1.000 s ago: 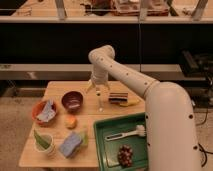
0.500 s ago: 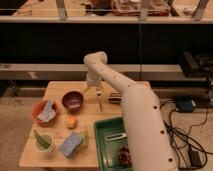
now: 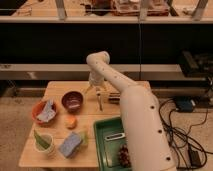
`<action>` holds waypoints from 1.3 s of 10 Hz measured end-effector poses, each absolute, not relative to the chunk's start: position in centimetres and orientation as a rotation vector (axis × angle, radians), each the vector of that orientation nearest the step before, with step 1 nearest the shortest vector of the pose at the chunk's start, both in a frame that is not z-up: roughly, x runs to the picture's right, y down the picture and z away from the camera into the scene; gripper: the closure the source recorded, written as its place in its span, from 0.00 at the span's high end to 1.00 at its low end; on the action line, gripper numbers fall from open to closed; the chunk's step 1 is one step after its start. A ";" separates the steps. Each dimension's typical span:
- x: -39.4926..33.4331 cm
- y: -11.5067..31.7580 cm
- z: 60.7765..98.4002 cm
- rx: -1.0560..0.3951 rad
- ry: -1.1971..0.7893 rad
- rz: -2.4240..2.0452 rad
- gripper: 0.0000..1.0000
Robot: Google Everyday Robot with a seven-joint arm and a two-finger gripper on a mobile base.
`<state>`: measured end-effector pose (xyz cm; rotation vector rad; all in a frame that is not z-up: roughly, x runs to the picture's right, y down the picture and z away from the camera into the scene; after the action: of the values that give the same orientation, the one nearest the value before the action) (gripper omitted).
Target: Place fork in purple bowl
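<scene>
I am watching the single camera view. The gripper (image 3: 98, 92) is hanging over the back of the wooden table (image 3: 56, 92), just right of the purple bowl (image 3: 72, 100), and its fingers are open above the fork (image 3: 100, 103). The fork is lying on the tabletop and outside the bowl. The white arm (image 3: 135, 115) is arching in from the lower right.

An orange-red bowl (image 3: 38, 116) is sitting left of the purple one, holding a blue-grey cloth (image 3: 48, 111). A small orange piece (image 3: 71, 121) is lying in front of them. A green tray (image 3: 102, 145) is resting at the table's front right.
</scene>
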<state>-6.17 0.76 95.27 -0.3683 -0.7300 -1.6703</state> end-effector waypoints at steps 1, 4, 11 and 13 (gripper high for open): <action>-6.3 1.3 95.6 -0.365 -0.730 -1.670 0.79; -6.7 2.3 96.7 -0.367 -0.732 -1.666 0.79; -5.5 3.9 98.8 -0.421 -0.745 -1.618 0.58; -5.6 4.0 98.9 -0.424 -0.749 -1.618 0.58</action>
<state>-5.57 4.01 98.85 -0.4243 -0.7489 -1.6181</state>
